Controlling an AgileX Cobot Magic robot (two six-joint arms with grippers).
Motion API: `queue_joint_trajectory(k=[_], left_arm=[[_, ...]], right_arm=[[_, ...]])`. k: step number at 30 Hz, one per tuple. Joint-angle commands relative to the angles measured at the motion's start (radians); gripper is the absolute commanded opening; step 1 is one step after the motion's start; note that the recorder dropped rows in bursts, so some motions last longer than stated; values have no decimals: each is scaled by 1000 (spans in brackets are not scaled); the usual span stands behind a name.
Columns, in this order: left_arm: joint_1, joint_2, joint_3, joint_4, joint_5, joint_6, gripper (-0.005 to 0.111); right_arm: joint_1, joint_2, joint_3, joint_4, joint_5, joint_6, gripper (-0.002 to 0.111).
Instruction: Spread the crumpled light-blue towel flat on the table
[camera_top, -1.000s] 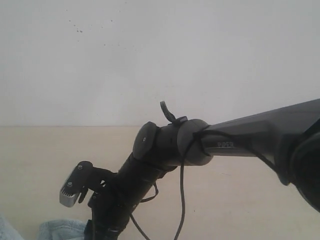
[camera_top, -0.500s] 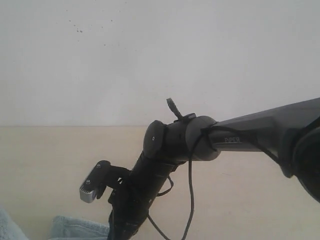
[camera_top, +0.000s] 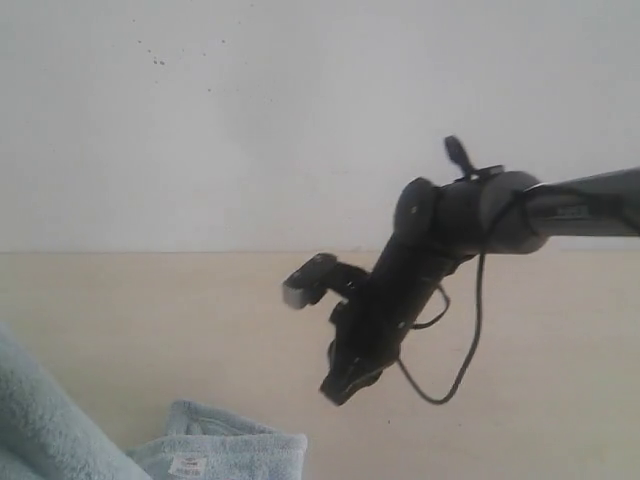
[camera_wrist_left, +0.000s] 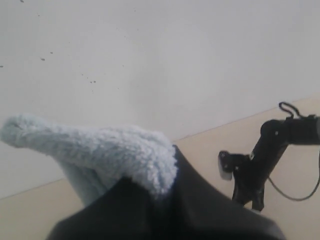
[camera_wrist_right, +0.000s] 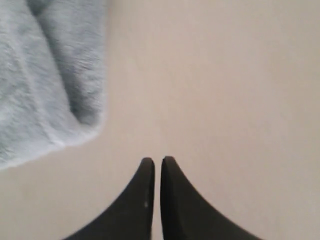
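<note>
free: bare tabletop open ahead of the pressed-together tips of the right hand | blocked: towel heaped near on one side, not touching | left hand: raised towel fold clamped in it fills its front | centre: right arm hangs above tabletop, gap beneath

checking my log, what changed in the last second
The right arm swung up and to the right, away from the towel; its fingers are shut, holding nothing. More towel shows now, with its label, and a raised part has come in at lower left. Table and wall unchanged.
</note>
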Motion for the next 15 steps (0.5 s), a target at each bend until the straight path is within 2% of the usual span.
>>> queue_joint_trajectory(k=[1, 4, 7, 11, 15], left_arm=[[-18, -9, 31, 19, 18, 5, 4], [-18, -9, 72, 5, 18, 5, 4], [-18, -9, 114, -23, 11, 17, 4], [-18, -12, 132, -75, 11, 39, 4], [-18, -48, 167, -77, 16, 39, 4]], right_arm=[[-152, -62, 16, -40, 54, 46, 5], [-214, -99, 49, -4, 77, 33, 7], [-218, -136, 74, 195, 80, -91, 17], [-109, -154, 76, 311, 76, -193, 36], [47, -144, 76, 233, -26, -234, 38]])
